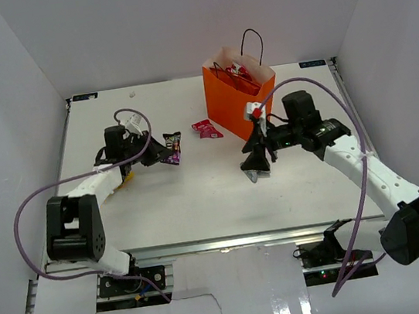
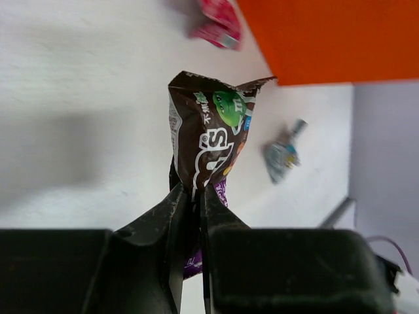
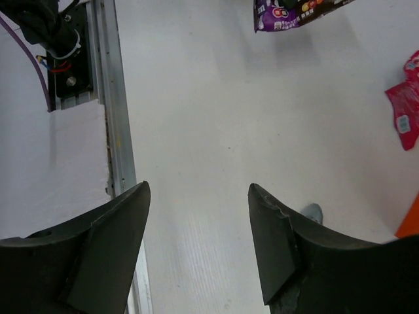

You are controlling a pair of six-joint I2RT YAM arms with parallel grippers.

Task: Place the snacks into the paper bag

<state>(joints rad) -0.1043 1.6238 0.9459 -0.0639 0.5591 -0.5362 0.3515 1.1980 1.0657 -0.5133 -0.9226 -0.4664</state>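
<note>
The orange paper bag (image 1: pixel 234 97) stands at the back middle, with snacks showing inside its top. My left gripper (image 1: pixel 159 155) is shut on a dark brown and purple candy packet (image 2: pixel 213 134), held above the table, left of the bag (image 2: pixel 327 39). A pink-red wrapper (image 1: pixel 207 129) lies by the bag's left foot and shows in the left wrist view (image 2: pixel 219 23). My right gripper (image 1: pixel 257 162) is open and empty, just above a small silver-blue wrapper (image 1: pixel 253 176), which peeks from behind one finger (image 3: pixel 313 211).
A bit of yellow packet (image 1: pixel 125 180) shows under the left arm. The table's near metal rail (image 3: pixel 118 98) runs along the left of the right wrist view. The held packet (image 3: pixel 294 13) and the pink-red wrapper (image 3: pixel 406 108) show there too.
</note>
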